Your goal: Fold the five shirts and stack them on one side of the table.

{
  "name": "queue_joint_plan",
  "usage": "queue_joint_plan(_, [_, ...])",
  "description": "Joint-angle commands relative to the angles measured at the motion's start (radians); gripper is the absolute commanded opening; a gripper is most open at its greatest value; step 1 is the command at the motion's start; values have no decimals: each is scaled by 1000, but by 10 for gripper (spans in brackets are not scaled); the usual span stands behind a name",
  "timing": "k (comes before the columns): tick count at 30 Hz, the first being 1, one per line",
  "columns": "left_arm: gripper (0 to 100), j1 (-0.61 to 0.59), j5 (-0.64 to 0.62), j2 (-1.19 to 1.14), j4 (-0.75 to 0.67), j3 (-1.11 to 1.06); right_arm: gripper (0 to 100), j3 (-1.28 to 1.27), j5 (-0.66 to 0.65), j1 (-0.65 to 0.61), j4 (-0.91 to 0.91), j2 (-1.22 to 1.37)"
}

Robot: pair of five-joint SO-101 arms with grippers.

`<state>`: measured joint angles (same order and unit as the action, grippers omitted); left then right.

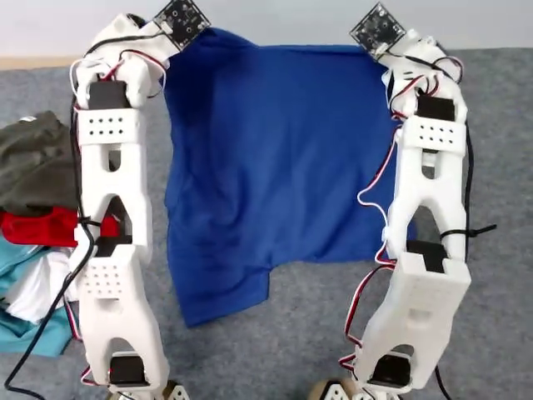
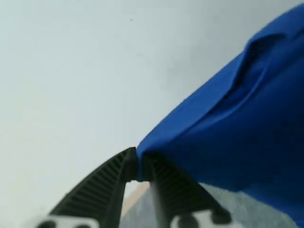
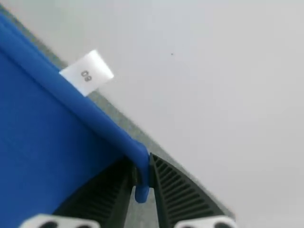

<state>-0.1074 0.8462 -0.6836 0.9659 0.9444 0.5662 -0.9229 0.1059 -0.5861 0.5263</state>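
the left gripper (image 2: 137, 166) is clamped on the far left corner of the blue shirt (image 1: 275, 158), the right gripper (image 3: 141, 175) on its far right corner. the high view shows it spread between the arms, a clothes pile (image 1: 33, 208) at left.

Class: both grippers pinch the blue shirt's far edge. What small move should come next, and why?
Probably lift both corners slightly and carry them toward the near edge. The left gripper and right gripper each pinch a far corner of the shirt, which lies spread, unfolded.
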Motion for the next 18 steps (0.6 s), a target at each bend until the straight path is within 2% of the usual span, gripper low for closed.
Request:
queue_joint_plan(1, [5,-17,12,18,215,114,9,58,-11,-8,-116,-45])
queue_joint_plan(10, [5,0,12,20,793,274,9,58,9,-4,-567,-163])
queue_joint_plan(14, [5,-12,-98,46,792,265,9,58,95,-7,-748,-213])
queue_joint_plan(18, [5,5,-123,137,792,110,9,58,157,-8,-898,-236])
